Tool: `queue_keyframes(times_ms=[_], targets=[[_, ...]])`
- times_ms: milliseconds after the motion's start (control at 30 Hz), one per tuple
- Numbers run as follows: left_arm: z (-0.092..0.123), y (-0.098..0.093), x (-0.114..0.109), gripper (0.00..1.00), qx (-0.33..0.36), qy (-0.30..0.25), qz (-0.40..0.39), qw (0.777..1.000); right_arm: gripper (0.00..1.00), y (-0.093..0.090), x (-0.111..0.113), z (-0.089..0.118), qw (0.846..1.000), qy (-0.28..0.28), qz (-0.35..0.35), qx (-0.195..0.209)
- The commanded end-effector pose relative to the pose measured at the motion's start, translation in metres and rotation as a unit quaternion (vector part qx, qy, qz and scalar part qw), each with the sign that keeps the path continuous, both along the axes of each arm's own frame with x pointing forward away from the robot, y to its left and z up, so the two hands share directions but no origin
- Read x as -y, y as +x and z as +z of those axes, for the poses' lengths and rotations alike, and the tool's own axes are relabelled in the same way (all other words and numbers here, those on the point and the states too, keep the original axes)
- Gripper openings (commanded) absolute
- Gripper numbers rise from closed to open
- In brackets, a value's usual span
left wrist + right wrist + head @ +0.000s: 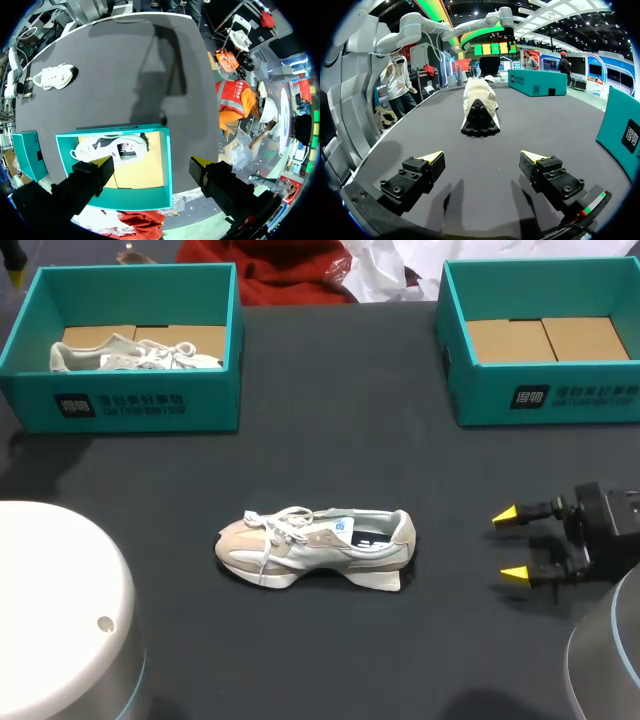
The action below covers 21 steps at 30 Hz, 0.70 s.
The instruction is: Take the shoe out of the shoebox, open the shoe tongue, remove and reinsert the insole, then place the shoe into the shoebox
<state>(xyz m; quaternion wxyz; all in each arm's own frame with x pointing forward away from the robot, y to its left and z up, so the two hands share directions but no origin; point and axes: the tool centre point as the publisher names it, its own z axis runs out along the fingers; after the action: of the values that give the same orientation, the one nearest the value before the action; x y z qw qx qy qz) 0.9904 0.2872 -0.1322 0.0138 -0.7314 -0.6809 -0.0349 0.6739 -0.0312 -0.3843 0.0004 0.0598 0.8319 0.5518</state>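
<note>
Your right jaws, released, face the heel of the shoe [315,545]; left jaws hang released over a box [167,165]. Nudge that heel and the shoe may skid away.

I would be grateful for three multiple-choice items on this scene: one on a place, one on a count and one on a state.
1. Where is the beige shoe?
A. inside a box
B. on the table, outside both boxes
C. between a gripper's fingers

2. How many teal boxes stand on the table?
A. one
B. two
C. three

3. How is the right gripper?
A. open
B. shut on the shoe
C. shut on a box

Key:
1 B: it stands on its sole on the dark tabletop.
2 B: only the left shoebox and the right shoebox show.
3 A: its yellow tips stand apart with nothing between them.
</note>
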Motion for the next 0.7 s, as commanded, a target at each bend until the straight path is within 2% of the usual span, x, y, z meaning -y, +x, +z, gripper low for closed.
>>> queue_keyframes(times_ms=[33,700], targets=[[0.000,-0.001,0.000,1.00,0.001,0.001,0.000,1.000,1.00,0.001,-0.003,-0.002,1.000,0.001,0.001,0.000],[0.000,-0.001,0.000,1.00,0.001,0.001,0.000,1.000,1.00,-0.009,-0.028,-0.002,1.000,0.013,-0.006,0.020]])
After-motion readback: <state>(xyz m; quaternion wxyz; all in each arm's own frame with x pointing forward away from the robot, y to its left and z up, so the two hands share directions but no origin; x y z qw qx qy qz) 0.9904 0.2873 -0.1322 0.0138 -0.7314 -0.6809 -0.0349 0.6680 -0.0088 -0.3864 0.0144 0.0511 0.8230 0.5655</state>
